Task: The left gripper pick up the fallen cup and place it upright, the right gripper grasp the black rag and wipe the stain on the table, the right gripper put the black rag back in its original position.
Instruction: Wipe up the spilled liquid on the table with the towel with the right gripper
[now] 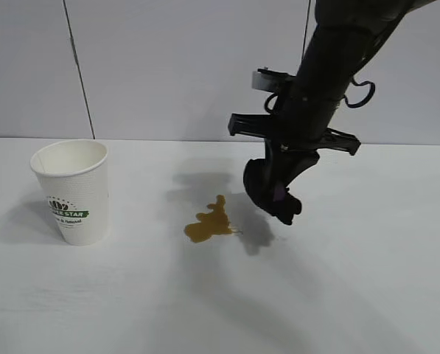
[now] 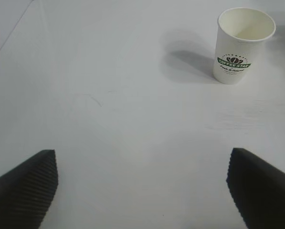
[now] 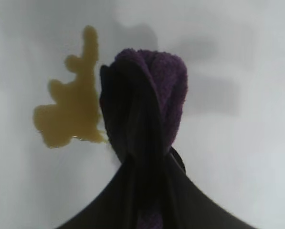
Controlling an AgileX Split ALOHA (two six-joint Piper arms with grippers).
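Stain (image 1: pixel 211 223) just beside right gripper (image 1: pixel 276 193) clamping dark rag (image 1: pixel 273 195); left gripper (image 2: pixel 142 183) wide.

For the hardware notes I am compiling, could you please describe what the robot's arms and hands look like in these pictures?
The right arm is thick, black and tubular, with looped black cables and a grey fitting near the wrist and a flat black crossbar above the right hand. The left hand shows only two black fingers with finely ribbed surfaces, widely apart. No markings are visible on either.

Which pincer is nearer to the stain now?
Right. The right pincer, holding the rag, hangs just beside the stain. The left pincer is far off, beyond the cup.
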